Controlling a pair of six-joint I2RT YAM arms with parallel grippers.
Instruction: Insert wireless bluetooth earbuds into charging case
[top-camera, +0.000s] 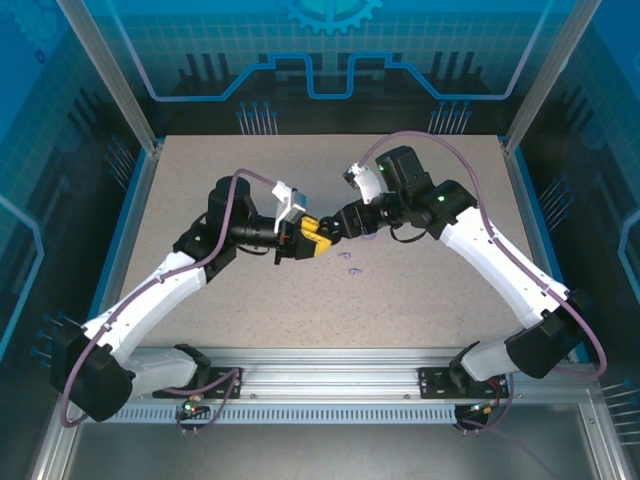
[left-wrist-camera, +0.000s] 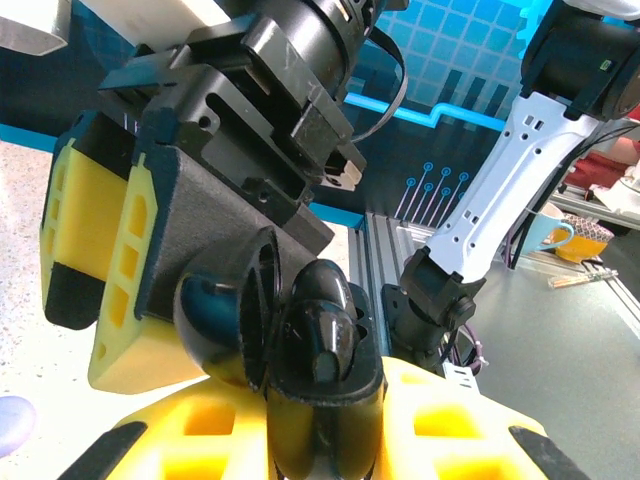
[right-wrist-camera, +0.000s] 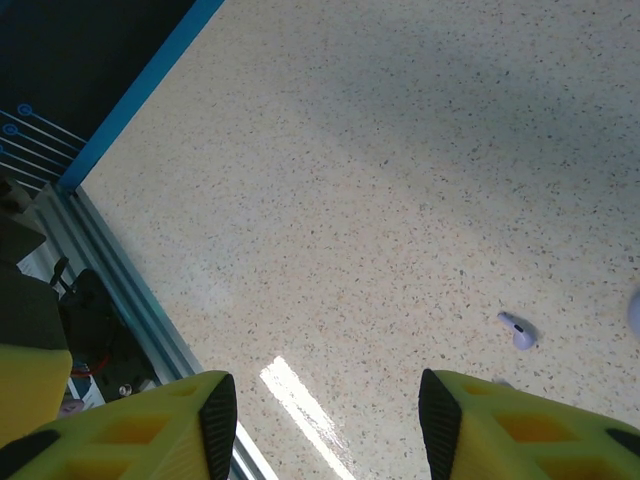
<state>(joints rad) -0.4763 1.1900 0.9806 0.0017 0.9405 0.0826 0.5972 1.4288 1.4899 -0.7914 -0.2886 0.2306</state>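
Note:
My left gripper (top-camera: 303, 238) is shut on a black charging case (left-wrist-camera: 320, 400), held above the middle of the table. The case's round lid (left-wrist-camera: 225, 315) stands open to the left. A glossy black earbud (left-wrist-camera: 325, 320) sits in the case's top. My right gripper (top-camera: 338, 224) hangs right next to the case, and its yellow fingers (left-wrist-camera: 135, 260) show close by in the left wrist view. In the right wrist view that gripper (right-wrist-camera: 328, 415) is open with only bare table between its pads. Pale lavender earbuds (top-camera: 353, 258) lie on the table below; they are in front of the right gripper.
The speckled table (top-camera: 200, 180) is ringed by blue panels and metal posts. An aluminium rail (top-camera: 320, 380) runs along the near edge, with both arm bases on it. The right arm's base (left-wrist-camera: 440, 300) is behind the case in the left wrist view.

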